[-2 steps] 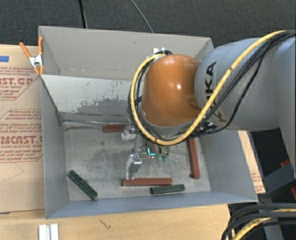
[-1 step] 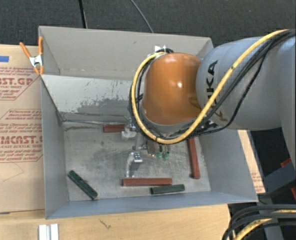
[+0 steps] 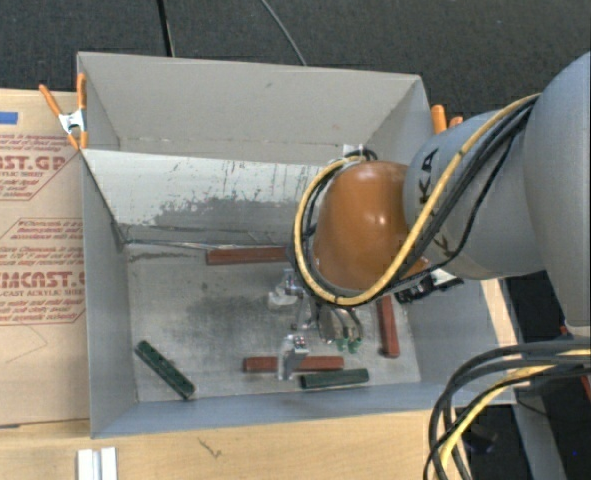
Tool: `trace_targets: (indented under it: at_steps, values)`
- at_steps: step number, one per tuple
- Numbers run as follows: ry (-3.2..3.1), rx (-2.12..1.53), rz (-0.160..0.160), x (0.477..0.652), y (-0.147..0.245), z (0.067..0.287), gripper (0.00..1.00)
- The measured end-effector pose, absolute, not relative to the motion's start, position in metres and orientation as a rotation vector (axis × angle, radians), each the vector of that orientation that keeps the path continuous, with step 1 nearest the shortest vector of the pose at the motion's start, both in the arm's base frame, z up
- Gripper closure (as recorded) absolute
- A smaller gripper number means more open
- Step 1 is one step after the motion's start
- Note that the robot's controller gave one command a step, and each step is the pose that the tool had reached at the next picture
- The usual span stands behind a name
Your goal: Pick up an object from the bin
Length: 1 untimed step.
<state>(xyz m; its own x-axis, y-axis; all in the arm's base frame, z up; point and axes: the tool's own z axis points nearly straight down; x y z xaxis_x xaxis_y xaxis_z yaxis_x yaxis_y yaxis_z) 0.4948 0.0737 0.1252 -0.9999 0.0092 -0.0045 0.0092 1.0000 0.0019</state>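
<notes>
- The pincer [image 3: 295, 353] hangs low in the grey bin [image 3: 100, 268], below the arm's orange cover [image 3: 360, 228]. It is over the front middle of the floor, near the front wall.
- Whether the pincer is released or clenched cannot be told; its lower end is too small and cluttered to read, and nothing can be seen gripped in it.
- The thing nearest to it is a short reddish-brown bar [image 3: 260, 365] lying flat on the floor, with its middle just at the pincer's tip. Whether the two touch I cannot tell.
- Just to the right of the tip lies a dark green bar [image 3: 333, 377], also flat and close to the front wall. A small green piece [image 3: 350, 345] sits just above it.
- Further off are three more things:
  - a longer reddish-brown bar [image 3: 245, 256] along the back of the floor;
  - another reddish-brown bar [image 3: 388, 330] lying lengthwise at the right, partly under the arm;
  - a second dark green bar [image 3: 165, 370], well apart in the front left corner.
- As to progress, the descent into the bin looks largely made, and the short reddish-brown bar seems the likeliest target.
- No thing is raised off the floor, so by my judgement the grasp, the lift and the carry out of the bin are all yet to do.
</notes>
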Motion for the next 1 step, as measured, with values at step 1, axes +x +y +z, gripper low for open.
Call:
trace_targets:
  at_steps: [1]
  values:
    - [3.144, -0.108, 0.000, 0.4978, 0.0277, 0.1379, 0.00]
